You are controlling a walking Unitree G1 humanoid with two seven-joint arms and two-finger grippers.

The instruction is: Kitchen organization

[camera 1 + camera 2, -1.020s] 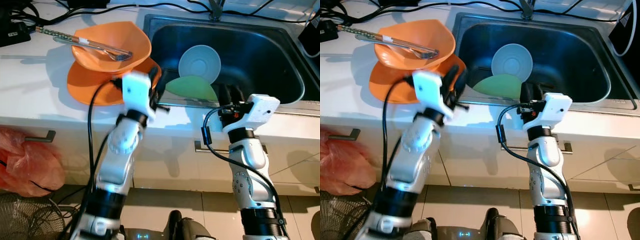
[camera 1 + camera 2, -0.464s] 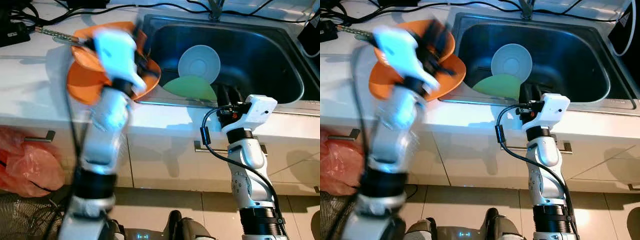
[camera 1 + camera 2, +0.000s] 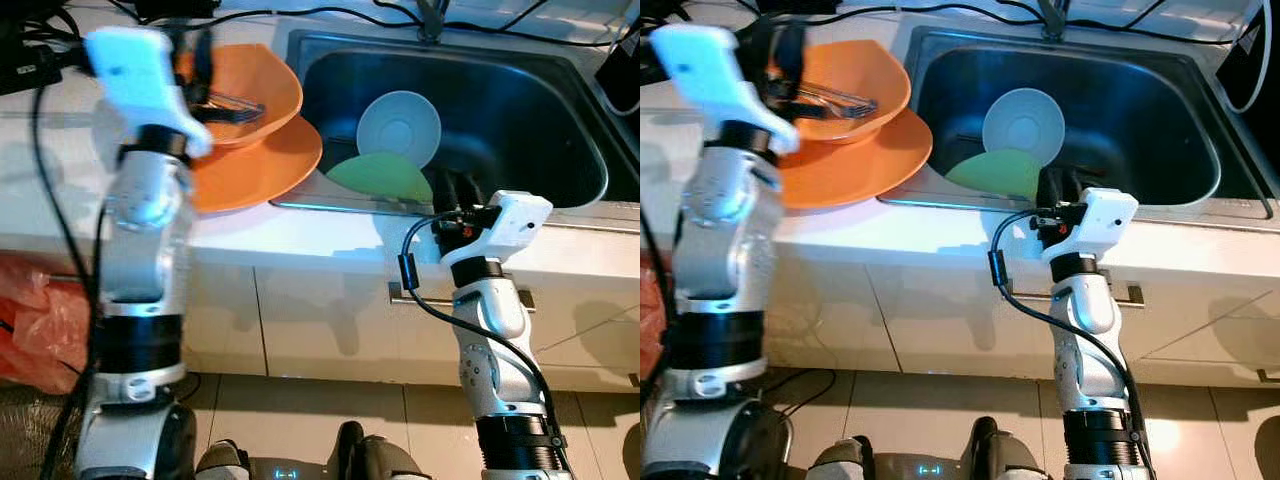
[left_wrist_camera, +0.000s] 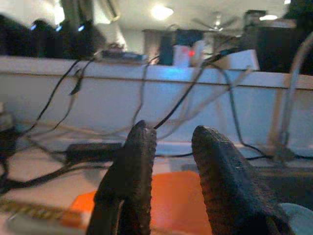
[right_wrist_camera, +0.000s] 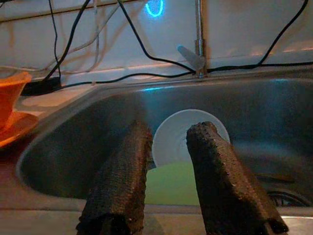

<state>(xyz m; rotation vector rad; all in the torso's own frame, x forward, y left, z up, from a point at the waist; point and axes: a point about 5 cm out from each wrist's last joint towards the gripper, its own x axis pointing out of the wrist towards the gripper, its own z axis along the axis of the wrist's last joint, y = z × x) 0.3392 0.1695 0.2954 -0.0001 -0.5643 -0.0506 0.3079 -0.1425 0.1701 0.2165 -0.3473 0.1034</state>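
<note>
1. The left claw (image 4: 171, 161) is raised above the counter (image 3: 60, 150) at about 10 o'clock in the head view, blurred, with its two black fingers (image 4: 132, 166) a narrow gap apart and nothing between them.
2. Just past the left claw sits the orange bowl (image 3: 255, 85), with a metal fork (image 3: 235, 102) lying across its inside.
3. The orange bowl rests on an orange plate (image 3: 270, 165), whose edge reaches the rim of the sink (image 3: 585, 130) at 3 o'clock from it.
4. The right claw (image 5: 168, 161) rests at the sink's front edge, near the 6 o'clock side of the basin, fingers (image 5: 122, 171) parted and holding nothing.
5. Straight ahead of the right claw, inside the basin, a green plate (image 3: 385, 178) stands tilted.
6. At 12 o'clock from the green plate a pale blue bowl (image 3: 398, 125) stands tilted, overlapping the green plate's far edge.
7. A faucet (image 5: 198, 46) rises behind the sink at 12 o'clock.
8. Black cables (image 5: 146, 49) trail along the back of the counter.
9. A red plastic bag (image 3: 40, 320) hangs at 8 o'clock, below the counter, in front of the cabinet doors (image 3: 330, 320).
</note>
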